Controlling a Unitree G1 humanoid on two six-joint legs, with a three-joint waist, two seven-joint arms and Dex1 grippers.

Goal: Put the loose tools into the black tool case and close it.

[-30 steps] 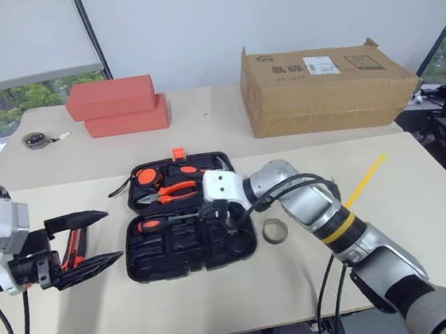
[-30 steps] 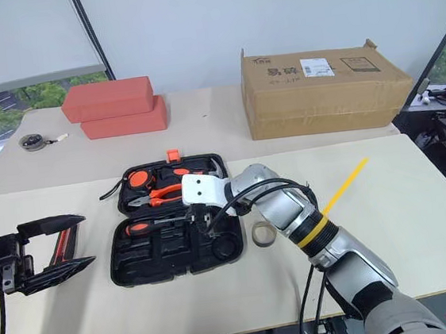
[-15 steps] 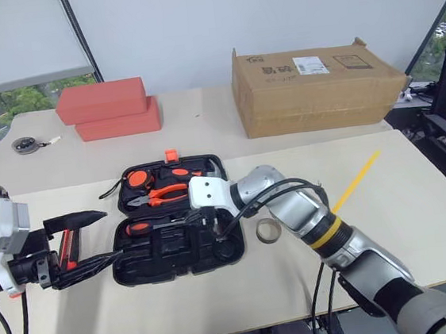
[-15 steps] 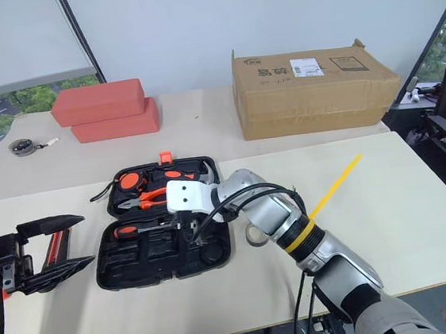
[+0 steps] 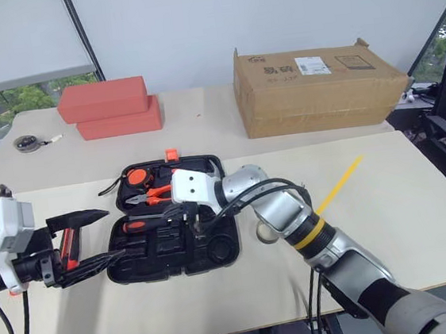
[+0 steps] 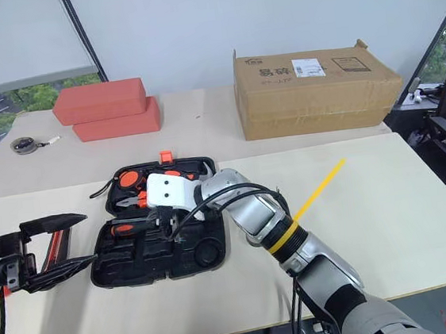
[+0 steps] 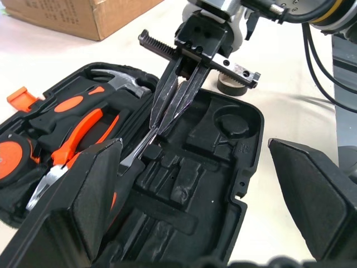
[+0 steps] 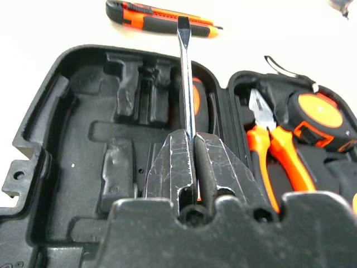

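On the pale worktop [image 5: 420,218] lies one black tool case [image 5: 171,240], opened flat, with an orange latch [image 5: 171,154] on its far edge. Its far half holds one pair of orange-handled pliers [image 5: 156,195], one orange-and-black tape measure [image 5: 137,177] and one hammer [image 7: 120,82]. Its near half holds one orange-handled screwdriver [image 5: 140,224] beside bare moulded recesses.

Two grippers show. The right gripper [image 7: 170,114] hangs over the near half, its fingers pressed together on the steel shaft of a second screwdriver [image 8: 185,67], whose flat tip points toward the case's left rim. The left gripper [image 5: 95,240] hovers just left of the case, its fingers [image 7: 92,195] spread wide and holding nothing.

One orange-black utility knife [image 8: 159,16] lies loose on the worktop just outside the case's left edge. One small grey tape roll [image 7: 232,86] sits just right of the case, and one slim yellow-orange strip [image 5: 338,183] lies further right.

Toward the back stand two stacked red blocks [image 5: 109,107], one cardboard box [image 5: 318,85] and one small round reel [image 5: 24,143]. Bare worktop stretches along the near edge and to the right.
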